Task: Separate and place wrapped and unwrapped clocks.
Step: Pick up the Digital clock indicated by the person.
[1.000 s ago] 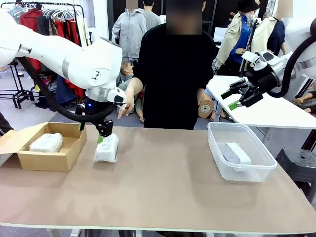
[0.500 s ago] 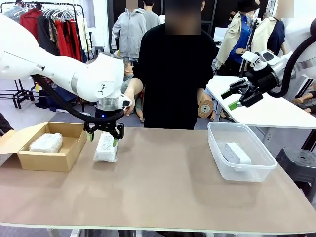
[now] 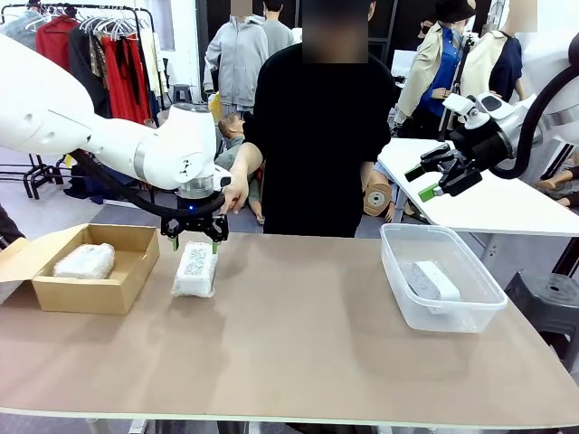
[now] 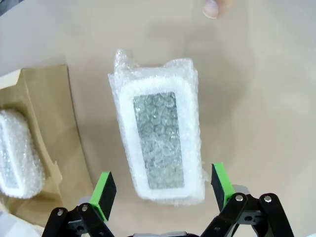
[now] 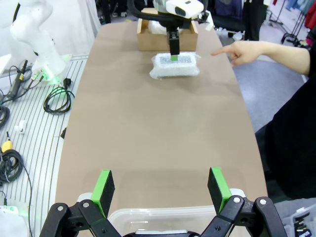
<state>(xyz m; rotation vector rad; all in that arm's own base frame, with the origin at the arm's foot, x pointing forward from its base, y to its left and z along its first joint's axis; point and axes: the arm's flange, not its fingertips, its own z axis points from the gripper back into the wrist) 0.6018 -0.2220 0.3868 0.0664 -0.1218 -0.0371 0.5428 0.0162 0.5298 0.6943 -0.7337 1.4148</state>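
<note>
The left arm reaches in from the left and bends down over the bench (image 3: 298,344), its wrist pointing straight down. The left end effector (image 3: 194,242) hangs just above a bubble-wrapped clock (image 3: 195,269) that lies flat on the bench just right of the cardboard box (image 3: 86,287). In the left wrist view the two green pads (image 4: 104,190) stand wide apart, one on each side of the near end of this wrapped clock (image 4: 160,133); the end effector (image 4: 163,190) is released and grips nothing. A grey panel shows through the wrap on the clock's top face.

The right arm is raised at the far right, well above the bench, with the right end effector (image 3: 432,181) tilted down and to the left. Its fingers are spread and it carries nothing. The right wrist view looks along the bench from above the tub rim (image 5: 163,215).

The person stands at the far side; one hand (image 3: 233,192) hangs just behind the left wrist, with a finger pointing down toward the bench.

The open cardboard box at the left holds a second wrapped clock (image 3: 83,260). The clear plastic tub (image 3: 412,316) at the right holds the bare white clock (image 3: 434,278), lying flat on its floor.
</note>
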